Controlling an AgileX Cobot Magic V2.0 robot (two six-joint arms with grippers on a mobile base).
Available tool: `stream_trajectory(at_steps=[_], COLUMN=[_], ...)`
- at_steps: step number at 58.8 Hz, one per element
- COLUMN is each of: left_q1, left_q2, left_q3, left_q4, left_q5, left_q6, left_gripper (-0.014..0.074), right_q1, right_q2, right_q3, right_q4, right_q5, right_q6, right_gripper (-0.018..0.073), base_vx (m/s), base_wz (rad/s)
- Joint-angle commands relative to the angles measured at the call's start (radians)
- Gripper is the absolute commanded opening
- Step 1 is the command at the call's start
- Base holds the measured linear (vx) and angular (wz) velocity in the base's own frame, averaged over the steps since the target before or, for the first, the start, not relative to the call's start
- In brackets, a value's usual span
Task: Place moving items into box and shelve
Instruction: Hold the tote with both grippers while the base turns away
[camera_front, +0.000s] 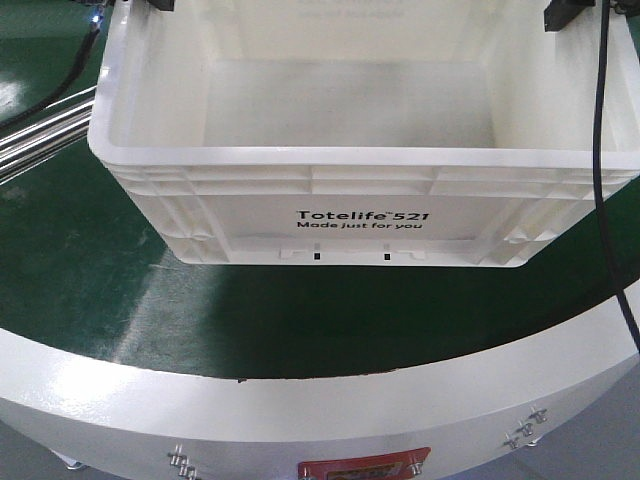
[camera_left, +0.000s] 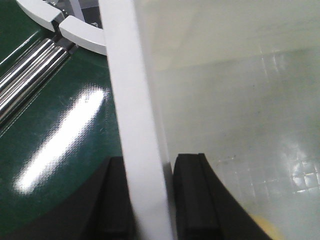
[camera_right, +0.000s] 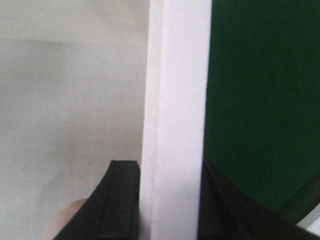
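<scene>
White box (camera_front: 360, 190), centre frame above the green counter (camera_front: 300, 310), with left pincer (camera_left: 152, 165) and right pincer (camera_right: 167, 167) each pinching an opposite side wall: uneven lifting, or slick plastic, could let one wall slip and tip the box.

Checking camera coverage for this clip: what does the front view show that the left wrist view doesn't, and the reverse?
Only the front view: most of the box with its black print, the table's white curved edge, a red plate and a black cable. Only the left wrist view: the left fingers straddling the box's side wall, one outside, one inside. Both: the box, the green surface and the metal rollers.
</scene>
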Motion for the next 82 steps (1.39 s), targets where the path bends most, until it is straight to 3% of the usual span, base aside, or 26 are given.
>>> stream_trajectory(at_steps=[1,82], left_q1=[0.013,0.013], left_q2=[-0.07,-0.07], left_q3=[-0.038,-0.038], left_q4=[0.125,0.125], left_q5=[-0.078,-0.078], left_q6=[0.003,0.003], left_gripper=[0.0,0.0], right_q1=[-0.019,-0.019], right_q2=[-0.064,-0.064], right_q3=[-0.039,-0.039], right_q4=[-0.137,-0.136], right_q5=[0.003,0.002], right_q6=[-0.014,-0.014], right_gripper=[-0.0005,-0.0005], base_vx=[0.0,-0.02], base_wz=[0.0,0.07])
